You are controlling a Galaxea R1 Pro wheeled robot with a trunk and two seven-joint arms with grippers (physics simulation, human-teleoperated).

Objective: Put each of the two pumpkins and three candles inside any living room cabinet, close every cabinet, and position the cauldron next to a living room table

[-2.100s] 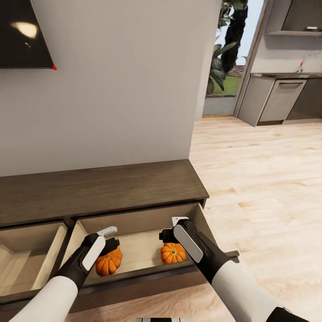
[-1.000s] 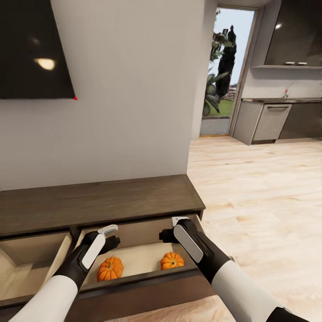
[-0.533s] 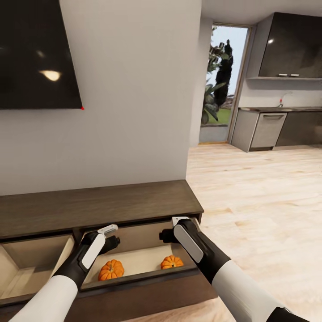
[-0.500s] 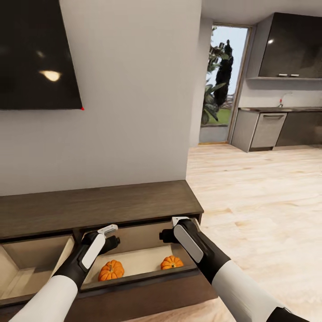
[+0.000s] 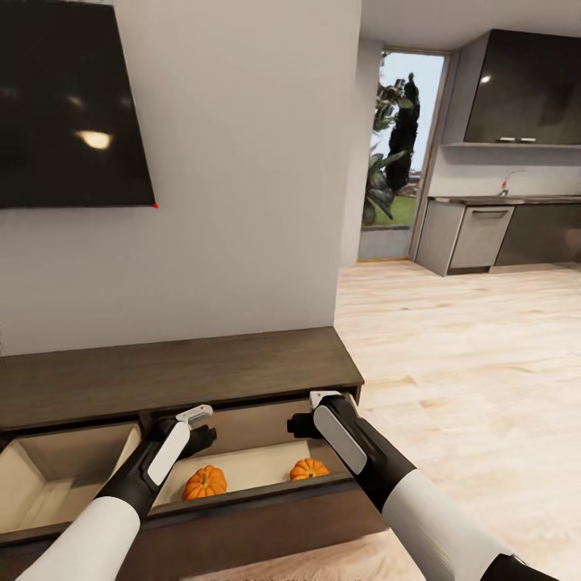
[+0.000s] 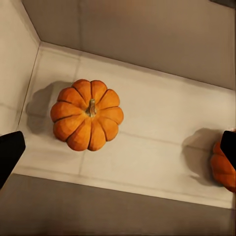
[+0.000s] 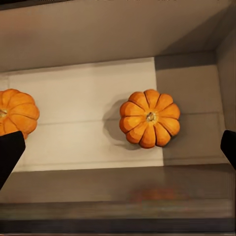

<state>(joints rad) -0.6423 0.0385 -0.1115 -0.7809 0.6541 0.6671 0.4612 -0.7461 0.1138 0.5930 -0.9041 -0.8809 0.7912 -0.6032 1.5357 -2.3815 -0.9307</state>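
Two pumpkins sat inside the open drawer of the long brown cabinet (image 5: 186, 375).

The left pumpkin (image 5: 204, 482) and right pumpkin (image 5: 308, 469) lay apart on the pale floor. The left gripper (image 5: 194, 428) and right gripper (image 5: 311, 410) hung above, wide open, holding nothing.

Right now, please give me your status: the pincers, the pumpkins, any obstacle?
Left pincer and right pincer open, empty, above the drawer. Both pumpkins inside the open cabinet drawer. No obstacle seen.
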